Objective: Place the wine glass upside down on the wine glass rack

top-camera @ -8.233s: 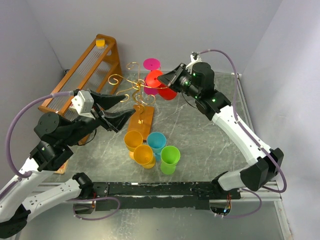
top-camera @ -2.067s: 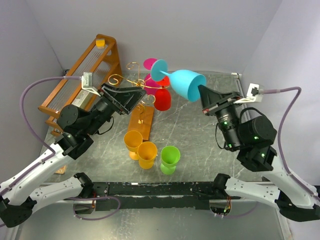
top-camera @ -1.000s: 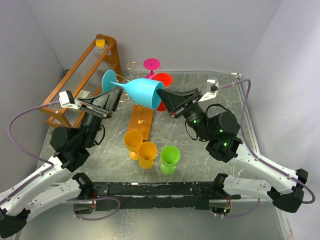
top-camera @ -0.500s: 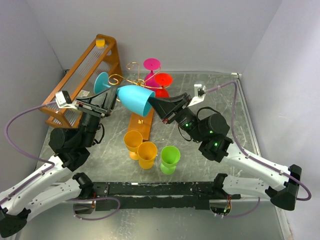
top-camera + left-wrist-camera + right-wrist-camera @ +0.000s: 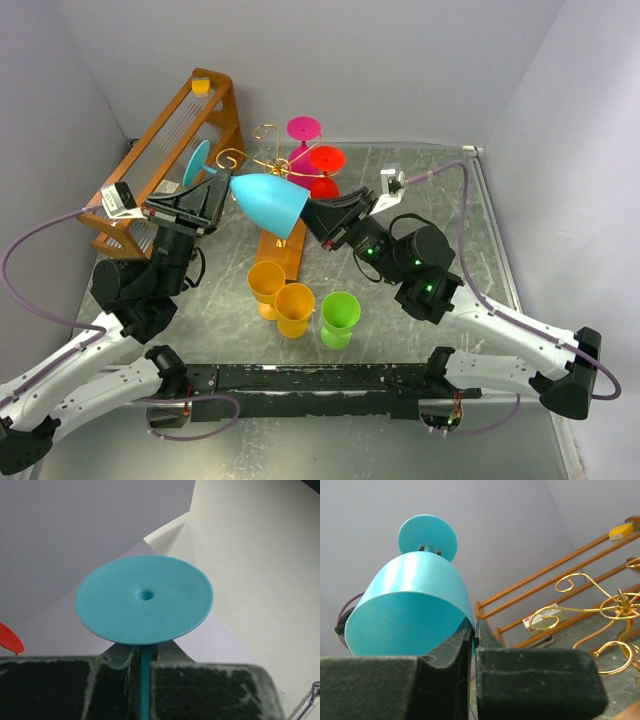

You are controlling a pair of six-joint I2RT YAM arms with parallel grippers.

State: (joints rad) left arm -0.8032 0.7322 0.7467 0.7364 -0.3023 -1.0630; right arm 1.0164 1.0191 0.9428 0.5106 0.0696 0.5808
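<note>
The blue wine glass (image 5: 266,201) lies sideways in the air between both arms, above the gold wire wine glass rack (image 5: 262,163) and its wooden base (image 5: 282,246). My left gripper (image 5: 214,187) is shut on its stem, just behind the round foot (image 5: 144,600); the stem (image 5: 145,680) runs down between the pads. My right gripper (image 5: 306,214) is shut on the bowl's rim, one finger inside and one outside the bowl (image 5: 410,610). In the right wrist view the gold rack (image 5: 615,615) shows at the right.
A slanted orange wooden shelf rack (image 5: 165,140) stands at the back left. A pink glass (image 5: 304,129) and a red glass (image 5: 326,161) hang on the wire rack. Two orange cups (image 5: 268,281) (image 5: 293,306) and a green cup (image 5: 340,316) stand near the front.
My left gripper has closed on the stem of the blue glass. The glass, still held by the right gripper, has shifted slightly left and down.
</note>
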